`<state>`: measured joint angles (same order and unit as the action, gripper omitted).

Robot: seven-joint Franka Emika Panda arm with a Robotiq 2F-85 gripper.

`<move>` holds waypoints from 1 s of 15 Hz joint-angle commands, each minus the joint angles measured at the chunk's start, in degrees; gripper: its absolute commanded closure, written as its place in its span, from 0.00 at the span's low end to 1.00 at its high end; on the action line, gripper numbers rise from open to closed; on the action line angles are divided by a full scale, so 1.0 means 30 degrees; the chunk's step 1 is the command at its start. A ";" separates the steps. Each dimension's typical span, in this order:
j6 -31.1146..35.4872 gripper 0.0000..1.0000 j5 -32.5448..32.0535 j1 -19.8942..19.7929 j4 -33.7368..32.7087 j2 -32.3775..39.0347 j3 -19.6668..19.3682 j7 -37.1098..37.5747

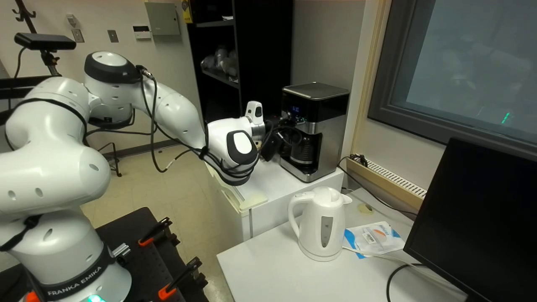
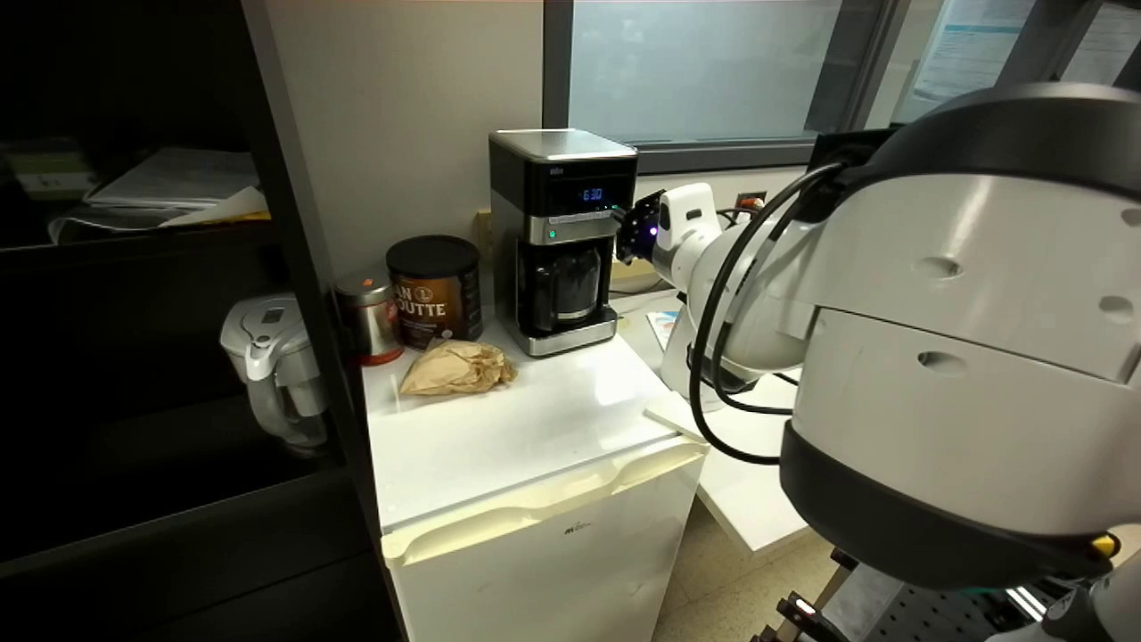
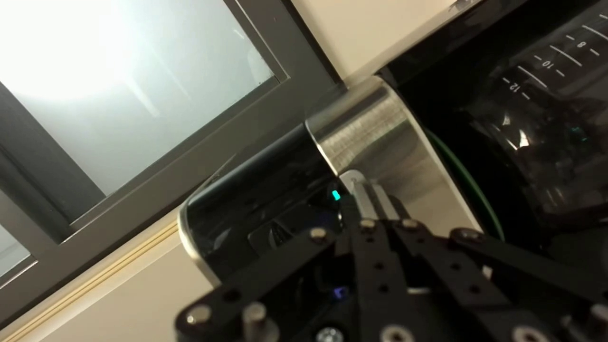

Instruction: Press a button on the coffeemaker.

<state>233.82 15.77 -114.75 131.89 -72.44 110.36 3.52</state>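
Observation:
The coffeemaker point(image 1: 333, 134) is a black boxy machine with a silvery band, a lit clock display and a dark carafe. It also shows in an exterior view point(image 2: 519, 209), and its silvery band point(image 3: 375, 130) fills the middle of the wrist view. My gripper point(image 3: 373, 192) is shut and empty, its fingertips close together. They are at the front panel, where the band meets the black control face, beside a small cyan light point(image 3: 336, 195). In an exterior view the gripper point(image 2: 619, 215) is at the panel's right end. I cannot tell whether the tips touch it. The fingertips hide part of the panel.
The coffeemaker stands on a white fridge point(image 2: 535, 428). A paper bag point(image 2: 456, 367), a coffee can point(image 2: 435, 285) and a metal canister point(image 2: 370, 319) are beside it. A white kettle point(image 1: 322, 226) and a monitor point(image 1: 482, 218) stand on the adjoining table.

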 commanded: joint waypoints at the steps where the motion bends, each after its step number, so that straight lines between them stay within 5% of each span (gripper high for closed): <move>1: -0.0282 0.98 0.0572 -0.0269 -0.0863 -0.0943 0.0019 0.0503; 15: 0.0057 0.98 0.0375 -0.0165 -0.0661 -0.0889 0.0143 0.0900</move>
<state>233.98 16.15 -114.60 131.82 -73.45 110.80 4.56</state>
